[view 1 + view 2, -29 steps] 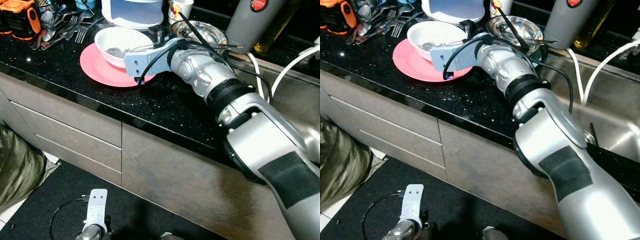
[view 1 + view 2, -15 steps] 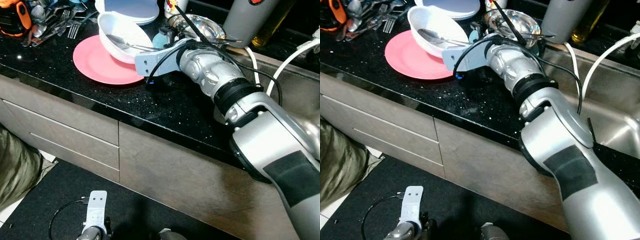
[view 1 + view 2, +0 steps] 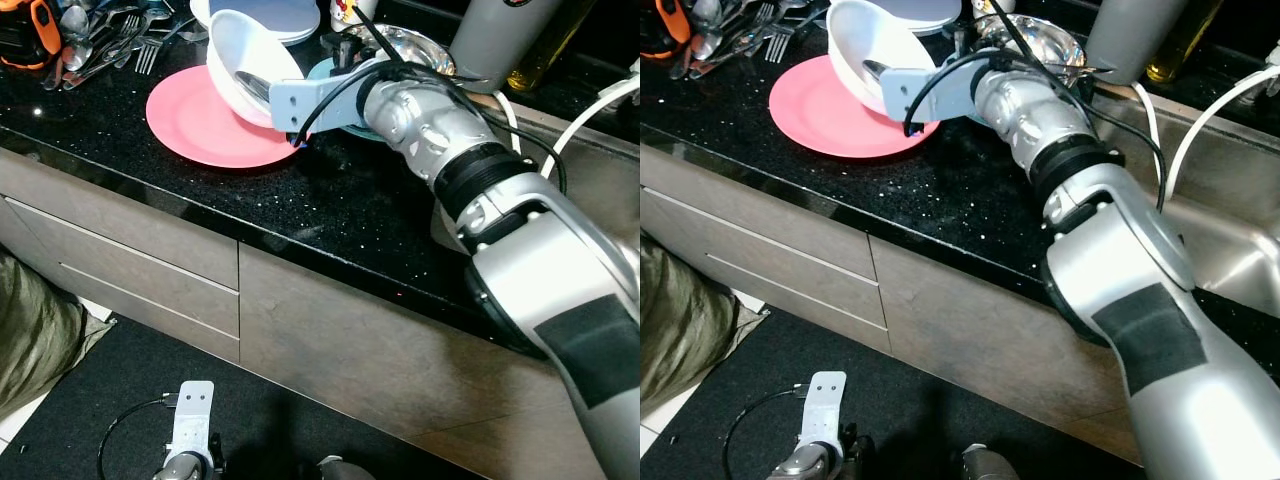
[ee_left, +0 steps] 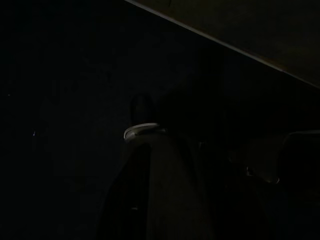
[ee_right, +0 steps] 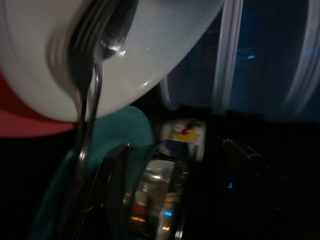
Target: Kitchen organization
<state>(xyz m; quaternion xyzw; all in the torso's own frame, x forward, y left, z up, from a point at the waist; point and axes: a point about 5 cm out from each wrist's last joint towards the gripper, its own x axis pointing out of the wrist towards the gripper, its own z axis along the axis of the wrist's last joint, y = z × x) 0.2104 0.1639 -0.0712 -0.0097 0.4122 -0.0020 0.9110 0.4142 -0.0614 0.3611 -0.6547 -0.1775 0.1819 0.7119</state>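
Observation:
A white bowl (image 3: 240, 60) hangs tilted on its side above a pink plate (image 3: 200, 125) on the black counter, its opening turned to my left. My right gripper (image 3: 277, 95) is shut on the bowl's rim, with the fingers hidden behind the grey wrist plate. In the right wrist view a spoon and a fork (image 5: 92, 65) lie inside the tipped bowl (image 5: 150, 60), and one black finger (image 5: 112, 187) shows below it. My left arm (image 3: 190, 430) hangs idle near the floor, and its wrist view is almost black.
Behind the bowl lie a teal plate (image 3: 325, 70), a steel bowl (image 3: 405, 45), stacked white plates (image 3: 280, 15) and a mug (image 3: 345, 12). Loose cutlery (image 3: 110, 50) and an orange tool (image 3: 30, 25) sit far left. A grey flask (image 3: 495, 40), white hose (image 3: 590, 110) and sink (image 3: 1220, 230) are right.
The right gripper has raised the white bowl off the pink plate and tipped it steeply onto its side. The cutlery has slid within the bowl. The camera shifted slightly.

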